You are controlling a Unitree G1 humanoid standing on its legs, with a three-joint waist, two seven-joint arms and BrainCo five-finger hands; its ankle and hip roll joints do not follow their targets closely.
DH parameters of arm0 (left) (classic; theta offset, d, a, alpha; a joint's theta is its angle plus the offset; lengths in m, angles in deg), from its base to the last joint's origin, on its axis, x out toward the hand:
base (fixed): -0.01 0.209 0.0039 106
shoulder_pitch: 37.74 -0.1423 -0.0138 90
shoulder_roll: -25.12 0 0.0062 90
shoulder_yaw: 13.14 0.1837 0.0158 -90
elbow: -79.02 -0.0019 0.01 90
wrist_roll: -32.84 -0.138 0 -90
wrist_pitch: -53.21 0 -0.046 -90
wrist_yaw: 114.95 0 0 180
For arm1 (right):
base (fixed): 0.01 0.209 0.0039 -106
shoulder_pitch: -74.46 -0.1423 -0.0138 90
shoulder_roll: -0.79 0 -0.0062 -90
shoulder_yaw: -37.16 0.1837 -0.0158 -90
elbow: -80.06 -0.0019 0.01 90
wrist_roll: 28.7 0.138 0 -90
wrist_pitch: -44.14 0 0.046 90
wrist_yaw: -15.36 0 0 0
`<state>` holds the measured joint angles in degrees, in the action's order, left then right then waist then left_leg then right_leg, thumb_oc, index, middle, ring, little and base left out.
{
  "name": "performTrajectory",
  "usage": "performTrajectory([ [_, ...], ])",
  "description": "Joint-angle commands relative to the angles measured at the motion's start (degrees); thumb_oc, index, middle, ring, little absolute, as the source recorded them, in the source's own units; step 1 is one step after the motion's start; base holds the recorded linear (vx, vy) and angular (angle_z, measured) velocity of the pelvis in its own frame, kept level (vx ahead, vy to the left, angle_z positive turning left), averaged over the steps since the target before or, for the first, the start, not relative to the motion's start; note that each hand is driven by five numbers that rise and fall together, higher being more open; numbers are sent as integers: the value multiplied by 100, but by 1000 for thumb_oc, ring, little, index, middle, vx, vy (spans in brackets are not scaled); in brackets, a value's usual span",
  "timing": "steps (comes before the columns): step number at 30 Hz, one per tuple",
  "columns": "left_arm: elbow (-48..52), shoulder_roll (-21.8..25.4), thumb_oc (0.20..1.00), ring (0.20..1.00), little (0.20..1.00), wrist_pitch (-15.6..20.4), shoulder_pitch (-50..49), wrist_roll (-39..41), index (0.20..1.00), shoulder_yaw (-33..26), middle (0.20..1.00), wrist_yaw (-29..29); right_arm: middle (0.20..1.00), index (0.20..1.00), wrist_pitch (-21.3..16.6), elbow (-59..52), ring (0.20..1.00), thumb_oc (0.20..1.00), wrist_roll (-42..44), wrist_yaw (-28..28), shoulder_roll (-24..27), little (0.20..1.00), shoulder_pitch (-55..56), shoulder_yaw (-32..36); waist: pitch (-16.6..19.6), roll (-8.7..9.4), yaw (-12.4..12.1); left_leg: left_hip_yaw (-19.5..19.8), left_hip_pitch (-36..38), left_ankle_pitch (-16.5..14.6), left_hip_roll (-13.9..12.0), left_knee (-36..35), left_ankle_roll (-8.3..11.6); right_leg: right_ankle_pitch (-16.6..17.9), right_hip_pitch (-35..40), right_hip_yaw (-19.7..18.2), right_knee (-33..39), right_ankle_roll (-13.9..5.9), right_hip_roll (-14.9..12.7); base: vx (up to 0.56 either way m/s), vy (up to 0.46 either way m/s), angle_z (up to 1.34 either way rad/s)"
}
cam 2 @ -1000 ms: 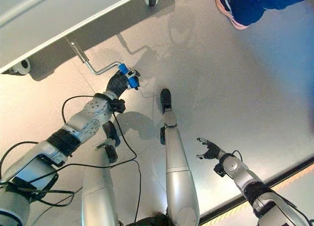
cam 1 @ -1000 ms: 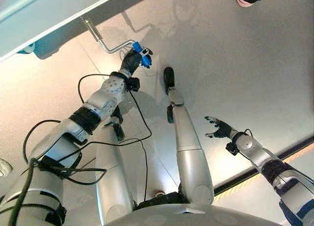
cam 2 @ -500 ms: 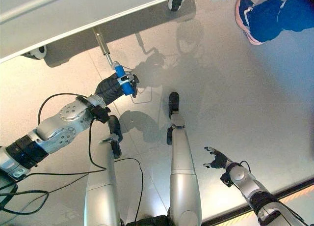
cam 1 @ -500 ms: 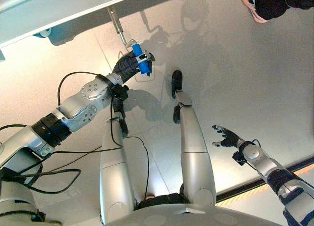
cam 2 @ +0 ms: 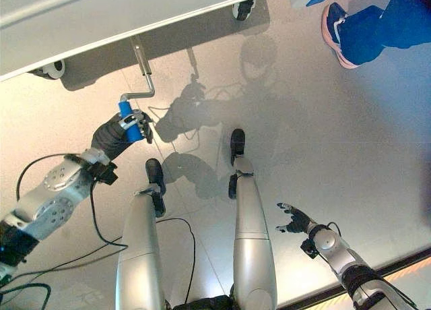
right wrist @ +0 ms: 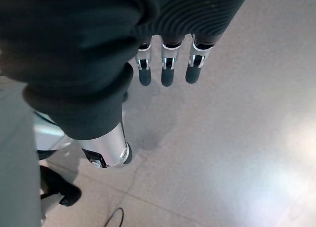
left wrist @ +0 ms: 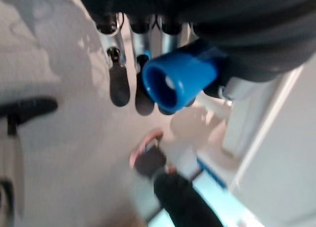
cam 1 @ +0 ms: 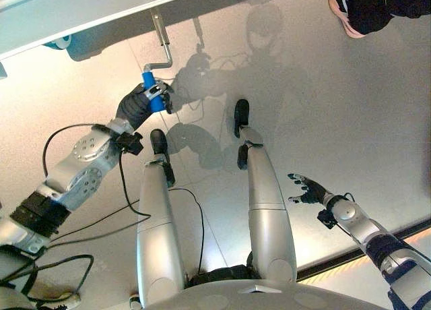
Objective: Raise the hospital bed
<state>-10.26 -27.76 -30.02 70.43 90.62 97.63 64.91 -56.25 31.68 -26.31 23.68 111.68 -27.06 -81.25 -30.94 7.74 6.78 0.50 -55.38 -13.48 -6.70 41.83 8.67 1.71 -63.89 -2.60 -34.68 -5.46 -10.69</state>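
Crank handle (cam 1: 152, 100) first: its blue grip sits below the hospital bed (cam 1: 67, 17), out over the floor (cam 1: 323, 108), at the low end of a bent silver crank rod (cam 2: 142, 69) that climbs back to the underside of the bed's pale frame. I have my left hand (cam 1: 137, 105) wrapped round that blue grip, fingers (left wrist: 120, 84) curled over it from one side and the dark ribbed cover pressing against the other; from my left wrist I see the open round end of the grip poking out past my fingertips. The grip is tilted, its upper end toward the bed and its lower end toward me.

Near where the rod joins the bed, a bed caster (cam 2: 48, 70) shows under the frame on one side, and a second caster (cam 2: 244, 8) under the frame on the other side, both resting on the floor.

My right hand (cam 1: 306, 189) is well apart from the crank, far from the bed and low over bare floor, fingers (right wrist: 167, 71) straight and spread loosely, holding nothing.

Beyond the far end of the bed, a person's shoe (cam 2: 335, 35) and blue trouser leg (cam 2: 397, 20) stand on the floor, well clear of the crank. A dark strip with an orange edge (cam 1: 350, 256) runs along the floor on the side of my right hand away from the bed.
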Motion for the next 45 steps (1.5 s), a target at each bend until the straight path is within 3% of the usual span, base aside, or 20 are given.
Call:
performTrajectory([
  [1, 525, 175, 200, 200, 200, 992, -507, -379, 200, -1021, 200, -67, 1000, 1000, -50, 40, 1000, 1000, 98, 36, 312, 1000, 638, 113, 114, -124, -221, 186, 181, 391, -125, -234, -122, -218, 305, -432, 98, -661, -427, 2, 56, -5],
  [6, -177, -315, 200, 200, 200, 946, -457, -670, 200, -1195, 200, -349, 1000, 1000, -5, -10, 1000, 1000, 72, 35, 327, 1000, 555, 135, 114, -56, -236, 198, -33, 287, -74, 22, -172, -233, 213, -460, 31, -663, -445, -2, 94, -2],
  [18, -2332, -674, 200, 200, 200, 733, 959, -1115, 200, -910, 200, -778, 1000, 1000, 104, -197, 1000, 1000, 170, 76, 310, 1000, 237, -70, 114, 273, -14, 209, -374, 117, -44, 420, -251, -118, 15, -579, 148, -699, -410, -1, 65, 1],
  [21, -3277, -840, 200, 200, 200, 612, 1726, -1302, 200, -628, 200, -925, 1000, 1000, 105, -336, 1000, 1000, 250, 70, 285, 1000, 133, -212, 114, 421, 144, 202, -506, 69, -68, 601, -258, -123, -152, -680, 76, -684, -339, 19, 28, -8],
  [25, -3827, -930, 200, 200, 200, 527, 2063, -1412, 200, -492, 200, -945, 1000, 1000, 112, -428, 1000, 1000, 273, 52, 293, 1000, 78, -292, 114, 497, 228, 190, -591, 42, -96, 707, -255, -114, -275, -752, 3, -679, -290, 18, 9, -6],
  [30, -5063, -1415, 200, 200, 200, 394, 2859, -1481, 200, -297, 200, -1077, 1000, 1000, 106, -657, 1000, 1000, 386, 25, 262, 1000, -112, -594, 114, 700, 469, 130, -748, 18, -209, 972, -231, -73, -550, -941, -202, -676, -131, 32, -23, -16],
  [37, -5022, -1831, 200, 200, 200, 381, 3253, -2069, 200, 221, 200, -1170, 1000, 1000, 100, -890, 1000, 1000, 377, -6, 352, 1000, -288, -860, 114, 881, 695, 30, -815, 117, -383, 1112, -200, -58, -868, -1091, -490, -652, 125, 27, -82, -20],
  [43, -4809, -2072, 200, 200, 200, 426, 3333, -2175, 200, 436, 200, -1178, 1000, 1000, 105, -836, 1000, 1000, 332, -25, 385, 1000, -372, -959, 114, 909, 741, -43, -697, 182, -446, 1010, -180, -19, -885, -1111, -491, -648, 193, 7, -60, -11],
  [45, -4375, -2425, 200, 200, 200, 533, 3422, -2175, 200, 739, 200, -1165, 1000, 1000, 138, -868, 1000, 1000, 300, -37, 440, 1000, -471, -1027, 114, 914, 797, -99, -531, 240, -539, 857, -139, -16, -854, -1129, -474, -623, 243, 2, -131, -10],
])
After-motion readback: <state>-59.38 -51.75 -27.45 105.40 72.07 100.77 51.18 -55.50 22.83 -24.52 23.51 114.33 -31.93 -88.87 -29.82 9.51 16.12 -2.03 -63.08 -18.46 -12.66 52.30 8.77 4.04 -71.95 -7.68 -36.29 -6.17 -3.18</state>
